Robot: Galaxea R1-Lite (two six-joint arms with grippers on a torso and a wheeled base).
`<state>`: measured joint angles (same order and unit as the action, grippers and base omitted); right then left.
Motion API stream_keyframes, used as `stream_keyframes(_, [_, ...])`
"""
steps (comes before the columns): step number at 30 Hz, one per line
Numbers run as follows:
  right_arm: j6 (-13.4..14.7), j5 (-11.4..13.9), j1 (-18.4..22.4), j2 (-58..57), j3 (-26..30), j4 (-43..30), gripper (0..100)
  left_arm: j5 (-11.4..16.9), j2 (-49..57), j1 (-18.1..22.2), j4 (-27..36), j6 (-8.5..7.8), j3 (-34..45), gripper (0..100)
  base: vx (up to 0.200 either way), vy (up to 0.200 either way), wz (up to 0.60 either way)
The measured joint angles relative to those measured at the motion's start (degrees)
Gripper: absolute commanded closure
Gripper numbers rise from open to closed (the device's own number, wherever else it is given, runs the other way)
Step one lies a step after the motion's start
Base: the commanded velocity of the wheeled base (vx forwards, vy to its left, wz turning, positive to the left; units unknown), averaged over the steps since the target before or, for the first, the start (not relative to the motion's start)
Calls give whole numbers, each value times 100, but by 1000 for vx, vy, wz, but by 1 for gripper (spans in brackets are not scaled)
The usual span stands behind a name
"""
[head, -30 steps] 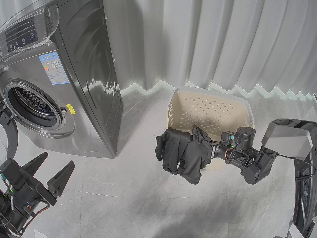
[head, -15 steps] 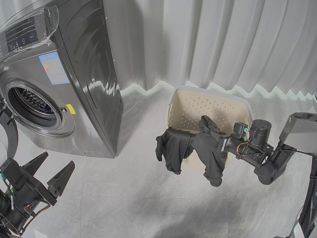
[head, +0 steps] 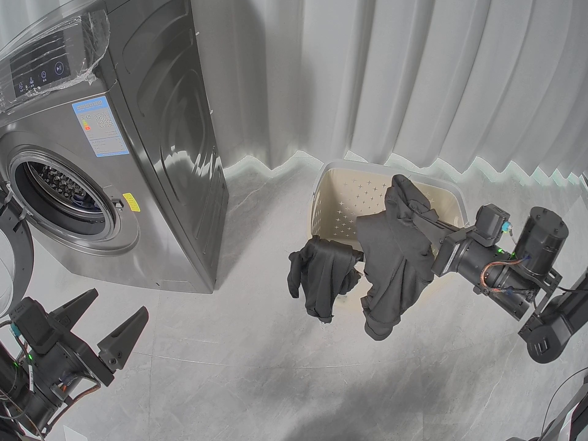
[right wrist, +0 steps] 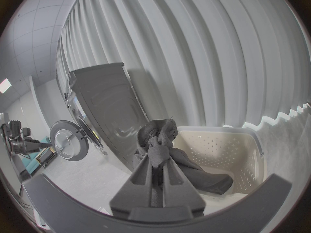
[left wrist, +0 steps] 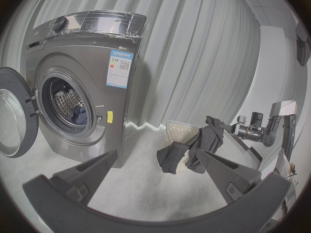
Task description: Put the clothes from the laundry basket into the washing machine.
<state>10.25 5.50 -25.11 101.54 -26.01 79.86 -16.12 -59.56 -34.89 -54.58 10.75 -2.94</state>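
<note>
The right gripper, clamped on the dark garment that hangs lengthwise straight below it over the laundry basket, has the open washing machine well off to its left, nearer the wide-spread, empty left gripper.

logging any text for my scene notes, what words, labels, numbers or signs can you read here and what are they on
Nothing is clear enough to quote.
Blue label on the washing machine front: header line, coloured bars, square code; print too small to read.
Yellow sticker beside the door opening: too small.
Control panel: lit symbols, blurred under plastic film.
Laundry basket, dark garment: no print.
</note>
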Motion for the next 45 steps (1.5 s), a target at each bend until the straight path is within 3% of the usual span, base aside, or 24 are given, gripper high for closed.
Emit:
stream_keyframes(7, [-68, -202, -451, -744, 269, -79, 100, 5, -35, -9, -9, 16, 82, 0, -143, 0, 0])
stream_keyframes(14, [-84, -211, -581, -1168, 301, -249, 100, 5, -33, -13, -9, 27, 134, 0, -29, 0, 0])
stream_keyframes(45, [-73, -279, -1152, -1356, 317, -218, 100, 5, 17, 27, -16, 35, 195, 0, 0, 200, 0])
